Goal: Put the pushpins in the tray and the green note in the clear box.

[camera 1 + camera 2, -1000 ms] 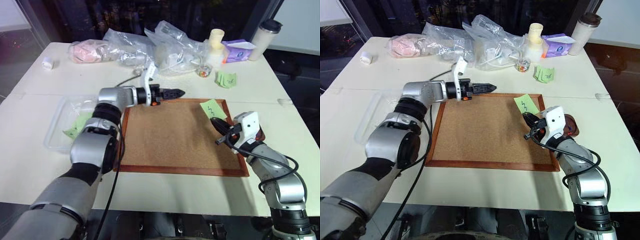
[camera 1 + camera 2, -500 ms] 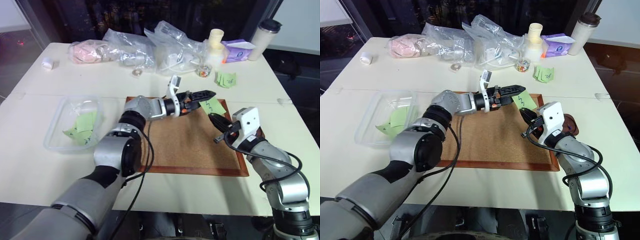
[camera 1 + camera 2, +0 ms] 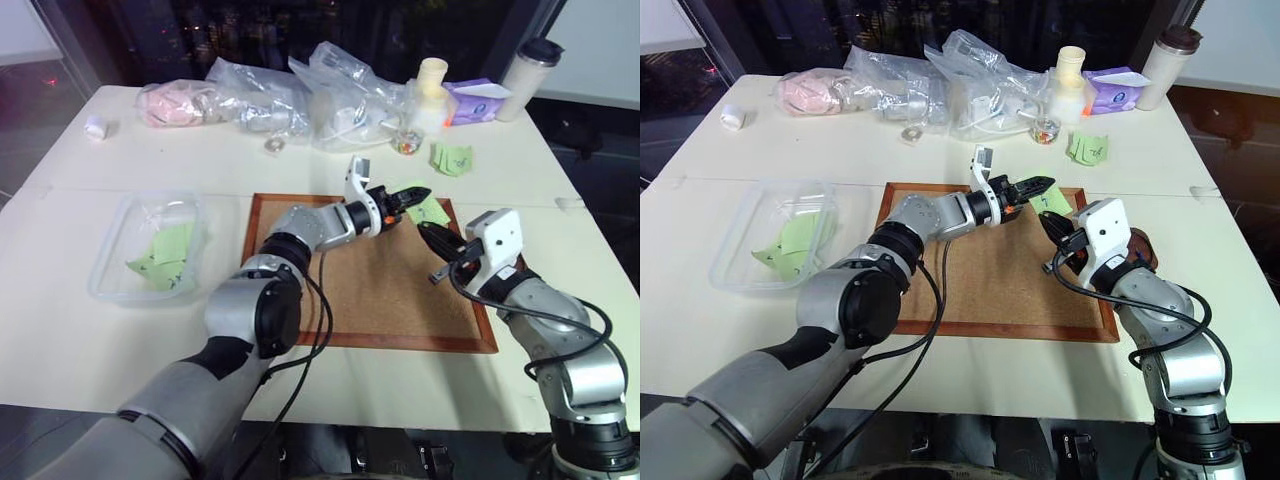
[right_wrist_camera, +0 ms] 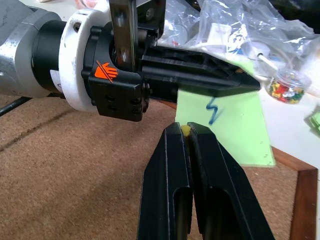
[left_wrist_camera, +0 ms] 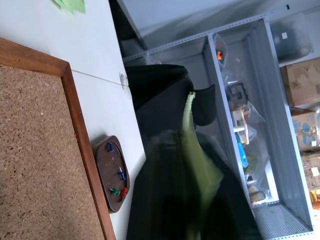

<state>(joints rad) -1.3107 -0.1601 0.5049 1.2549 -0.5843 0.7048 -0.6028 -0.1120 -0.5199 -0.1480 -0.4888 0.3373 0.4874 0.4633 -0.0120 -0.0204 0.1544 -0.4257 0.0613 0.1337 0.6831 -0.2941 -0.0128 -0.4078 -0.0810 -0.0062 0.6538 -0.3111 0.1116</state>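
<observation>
Paper slip, the green note [image 3: 428, 210], lies at the far right corner of the corkboard [image 3: 370, 290], and the left gripper [image 3: 415, 193] has its two black fingers closed on it; the left wrist view shows the sheet edge-on between them, bowed and curling at its free end. Very light, limp, no stiffness to speak of: judged likely to flap, fold or slide out if carried fast, and to tear if a pin is through it, which cannot be told from here. Best hold is near one edge with the pads flat on the paper, well in from the corner, so the slip hangs free without creasing. Release should be low, since a loose slip drifts. Clear box [image 3: 103, 275] sits on the table well off to the left of the board, with other green slips [image 3: 160, 255] already inside. Right gripper [image 4: 185, 132] hovers just beside the note with its fingers pressed together; a small yellowish speck shows at the tips, too small to name. Tray [image 5: 112, 162] rests against the board's right frame, and the pushpins [image 5: 121, 174] with blue heads lie in it beside a green and a red one. Pins are hard, tiny, prone to roll and sharp at the point: take them by the head, across its widest part
</observation>
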